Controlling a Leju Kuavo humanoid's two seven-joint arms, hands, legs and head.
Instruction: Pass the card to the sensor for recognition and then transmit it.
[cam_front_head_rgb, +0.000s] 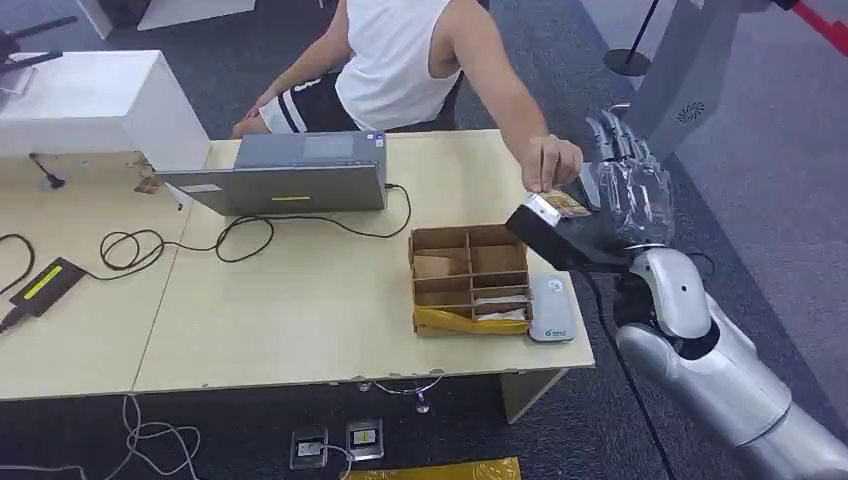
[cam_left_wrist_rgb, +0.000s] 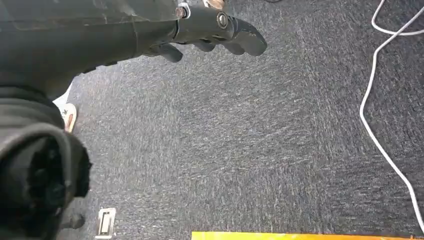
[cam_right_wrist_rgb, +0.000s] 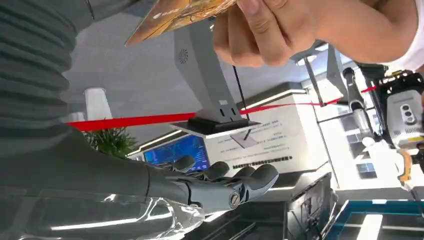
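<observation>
the right hand (cam_front_head_rgb: 628, 190) is raised off the table's right end, forearm angled up from below, fingers straight and pointing up and away, a little apart, palm toward the person. nothing is clamped in it; in the right wrist view the fingers (cam_right_wrist_rgb: 240, 181) lie stretched out side by side with nothing between them and the thumb. just beside the palm, the person's hand (cam_front_head_rgb: 552, 163) pinches the card (cam_front_head_rgb: 563, 204) by one edge. the card is orange-brown and lies roughly flat, its long axis running from the person's fingertips toward the robot's palm; whether its far edge touches the hand i cannot tell. beneath it sits the black wrist camera block. lower on the table (cam_front_head_rgb: 300, 320) the white sensor (cam_front_head_rgb: 551, 309) lies flat just beside the cardboard divider box (cam_front_head_rgb: 468, 278). the left hand (cam_left_wrist_rgb: 210, 30) hangs over grey carpet, fingers stretched out, holding nothing.
</observation>
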